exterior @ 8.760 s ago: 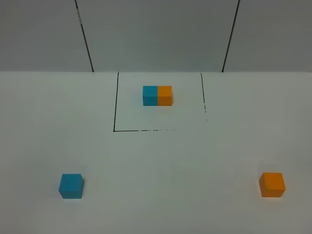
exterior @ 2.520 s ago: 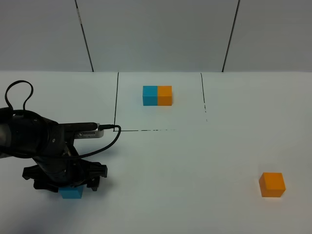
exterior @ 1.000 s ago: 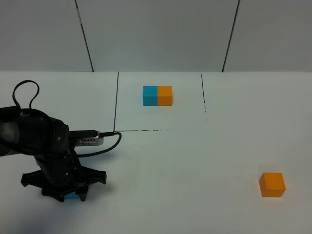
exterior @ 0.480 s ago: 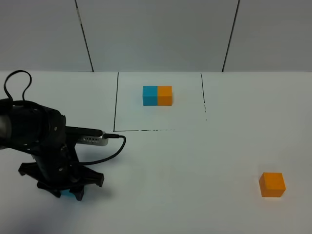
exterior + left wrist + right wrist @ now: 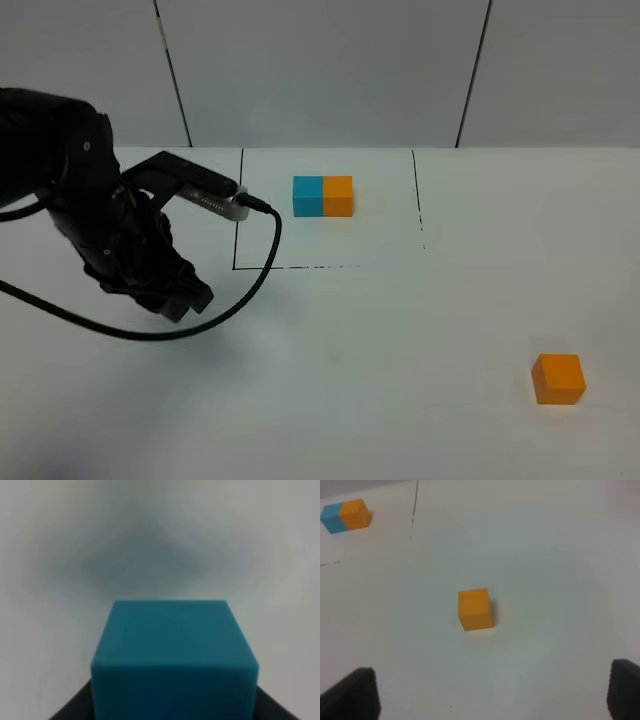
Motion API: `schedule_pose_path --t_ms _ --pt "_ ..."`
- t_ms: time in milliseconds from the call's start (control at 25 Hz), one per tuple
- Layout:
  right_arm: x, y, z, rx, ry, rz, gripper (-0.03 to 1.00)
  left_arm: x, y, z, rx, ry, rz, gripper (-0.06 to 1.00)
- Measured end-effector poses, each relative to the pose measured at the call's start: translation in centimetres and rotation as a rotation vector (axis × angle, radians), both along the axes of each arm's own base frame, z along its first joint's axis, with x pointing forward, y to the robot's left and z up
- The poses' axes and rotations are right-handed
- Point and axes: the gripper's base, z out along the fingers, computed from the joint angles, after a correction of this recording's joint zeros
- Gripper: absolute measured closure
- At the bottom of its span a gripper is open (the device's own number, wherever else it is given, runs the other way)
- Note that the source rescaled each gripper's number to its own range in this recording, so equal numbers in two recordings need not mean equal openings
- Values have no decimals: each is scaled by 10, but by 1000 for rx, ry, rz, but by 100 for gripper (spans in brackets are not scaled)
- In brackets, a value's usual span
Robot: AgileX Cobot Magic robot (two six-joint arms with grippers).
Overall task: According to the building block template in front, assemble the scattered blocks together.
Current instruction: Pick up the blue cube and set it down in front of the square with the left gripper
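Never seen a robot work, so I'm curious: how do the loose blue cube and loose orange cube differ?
Colour: the blue cube is cyan-blue, the orange cube orange. State: the blue cube is clamped in the left arm's jaws, above the table; the orange cube rests free on the table, untouched. The high camera shows the orange cube, but the arm hides the blue cube. Both are plain cubes.

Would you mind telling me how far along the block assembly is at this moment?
Done: the left pincer is shut on the blue cube, clear of the table. In hand: placing that cube. Left: the orange cube sits alone, ungrasped, with the right pincer open and apart from it; the two need joining side by side like the template.
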Motion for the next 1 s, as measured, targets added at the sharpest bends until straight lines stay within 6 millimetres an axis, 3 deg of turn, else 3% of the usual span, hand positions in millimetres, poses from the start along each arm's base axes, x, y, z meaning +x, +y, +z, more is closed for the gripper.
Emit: schedule_pose_path --t_ms 160,280,720,840,1000 --pt "0 0 0 0 0 0 15 6 -26 20 9 -61 -258 94" --pt "0 0 0 0 0 0 15 13 -51 17 37 -38 -405 94" --pt "0 0 0 0 0 0 15 37 -156 -40 127 21 -811 94" --pt "0 0 0 0 0 0 15 37 -171 -57 72 45 -864 94" --pt "0 0 0 0 0 0 15 38 -173 -80 88 90 -891 94"
